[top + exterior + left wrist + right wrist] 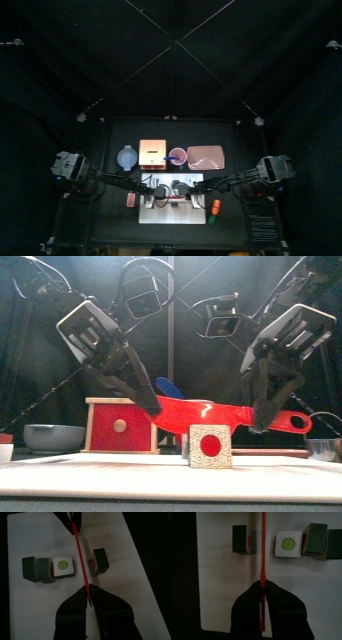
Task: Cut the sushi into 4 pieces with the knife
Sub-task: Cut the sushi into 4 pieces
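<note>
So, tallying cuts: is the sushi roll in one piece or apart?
Apart: the red knife separates one dark green block from the other blocks, white board showing between.

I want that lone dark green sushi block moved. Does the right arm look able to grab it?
Probably not yet: the right gripper is shut on the red toy knife, which the left gripper also grips. The dark green sushi block lies uncovered on the white cutting board.

The red knife (214, 414) was held level at both ends, thin edge down, just above the sushi (61, 566). The roll lay in dark green blocks: one piece (100, 560) alone on one side of the blade, the rest close together on the other, one showing a white face with a green centre.
</note>
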